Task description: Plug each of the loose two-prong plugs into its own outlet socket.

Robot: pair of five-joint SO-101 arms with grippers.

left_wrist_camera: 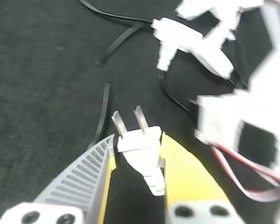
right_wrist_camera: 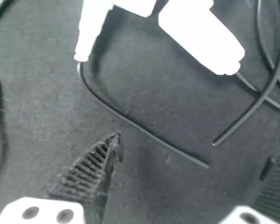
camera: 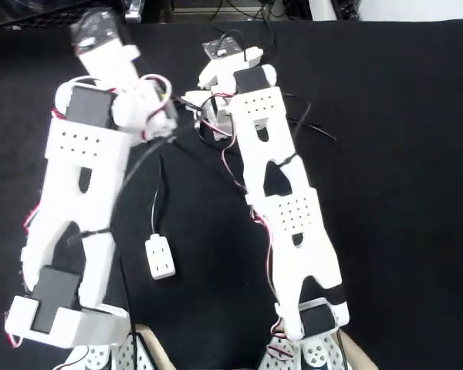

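Presently on record, one entry per item.

- Left gripper (left_wrist_camera: 138,139): jaws closed on the body of a white two-prong plug (left_wrist_camera: 140,144), the grey ribbed finger on one side and the yellow one on the other. Both prongs stick out past the fingertips and are bare. The plug hangs above the dark table cloth (camera: 386,154).
- Right gripper (right_wrist_camera: 192,150): jaws spread wide with nothing between them, low over the cloth. Loose black cords (right_wrist_camera: 144,130) lie under it.
- White corded piece (right_wrist_camera: 91,28): lies just beyond the right gripper. Whether it is a plug or a socket cannot be told.
- Outlet socket (camera: 160,257): a small white block flat on the cloth between the two arms, near their bases and well apart from the held plug. A thin cord runs up from it.

Hazards, as judged:
- The grip covers only the plug's flanks, so a push against the socket face could twist the plug and send the prongs off the slots.
- The block appears unfixed. With nothing bracing it, it would likely slide rather than accept the prongs.
- The trailing cords lie close to both arms, and a sweep could snag one and drag the socket or the white piece aside.
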